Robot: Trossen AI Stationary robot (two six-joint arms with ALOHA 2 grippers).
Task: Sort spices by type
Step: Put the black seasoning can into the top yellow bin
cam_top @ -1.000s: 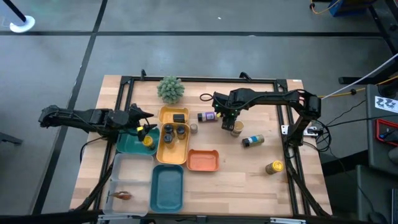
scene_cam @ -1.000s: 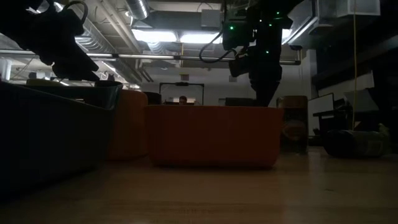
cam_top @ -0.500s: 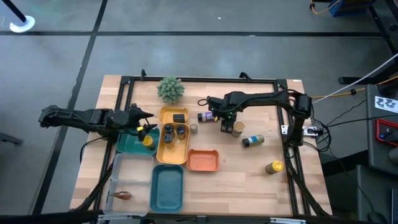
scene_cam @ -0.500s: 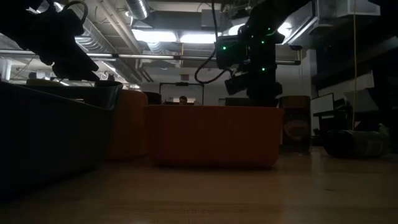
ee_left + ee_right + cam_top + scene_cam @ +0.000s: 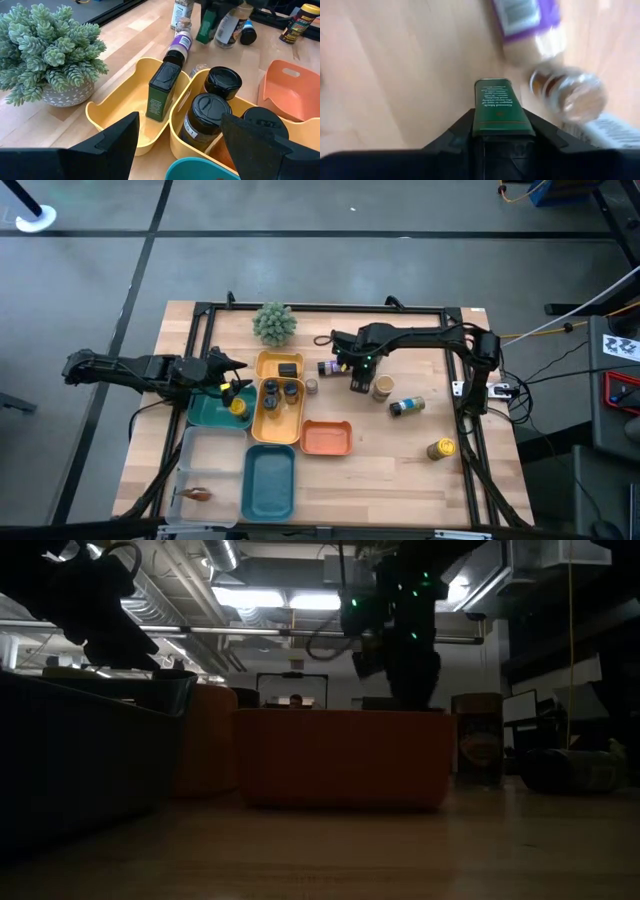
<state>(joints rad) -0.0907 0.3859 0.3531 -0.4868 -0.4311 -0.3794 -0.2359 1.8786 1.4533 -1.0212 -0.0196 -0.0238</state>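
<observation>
My right gripper [image 5: 357, 377] is shut on a green spice tin [image 5: 498, 107] over the table's middle. It stands between a lying purple-labelled bottle [image 5: 332, 367] and a tan-capped jar [image 5: 381, 387]. It also shows in the left wrist view [image 5: 206, 25]. My left gripper [image 5: 232, 386] is open and empty, level above the teal tray [image 5: 205, 412] beside the yellow trays [image 5: 262, 426]. One yellow tray holds a like green tin [image 5: 161, 92], the other three dark-capped jars [image 5: 221, 82]. My right gripper pinches the green tin between its two fingers [image 5: 455, 135], which lie on its two broad sides near its upper end [image 5: 497, 127]. The fingers point down from above. The tin sticks out below them, its lower end toward the table.
A small jar [image 5: 312, 386] stands by the yellow trays. A blue-capped bottle [image 5: 406, 407] lies to the right, with a yellow-capped jar [image 5: 441, 448] nearer. An orange tray [image 5: 326, 438], a second teal tray [image 5: 269, 482] and a plant [image 5: 274, 323] are also here.
My right gripper has gone a little toward the table's left edge and down, away from the tan-capped jar, and has just shut on the green tin.
</observation>
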